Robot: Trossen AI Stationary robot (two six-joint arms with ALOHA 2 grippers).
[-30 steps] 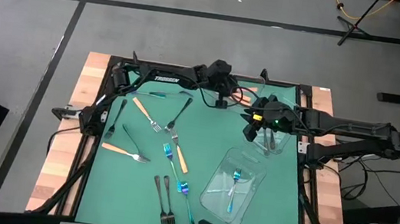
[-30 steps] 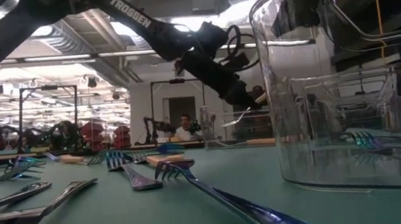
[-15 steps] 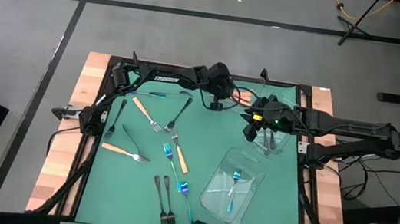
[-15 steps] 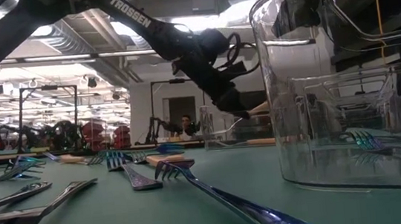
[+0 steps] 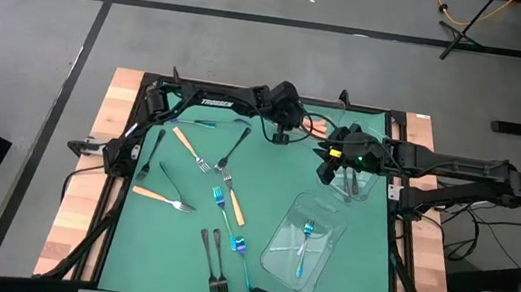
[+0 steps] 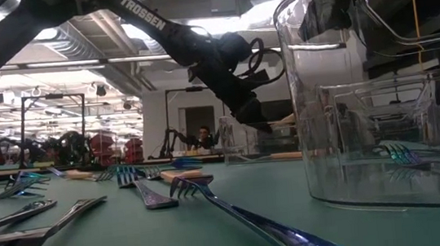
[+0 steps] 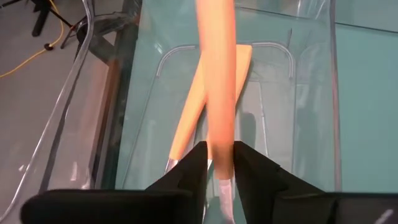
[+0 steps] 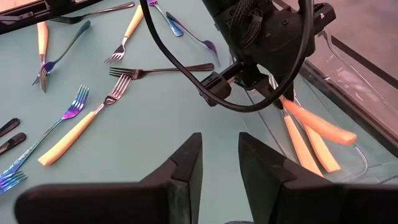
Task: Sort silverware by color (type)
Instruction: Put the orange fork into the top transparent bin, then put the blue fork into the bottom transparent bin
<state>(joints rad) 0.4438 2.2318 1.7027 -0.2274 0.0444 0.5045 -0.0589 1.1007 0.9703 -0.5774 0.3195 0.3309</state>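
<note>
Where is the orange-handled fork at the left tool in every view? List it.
High view: hidden beneath the left tool, top centre.
Low view: orange-handled fork pokes from that tool, centre.
Left wrist view: centre, between the fingers, running upward.
Right wrist view: right side, slanting over the clear tray.
Shared landmark: the left tool.

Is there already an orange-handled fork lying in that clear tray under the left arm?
Yes, two orange-handled forks lie in the clear tray beneath the fork between the left gripper's fingers.
</note>
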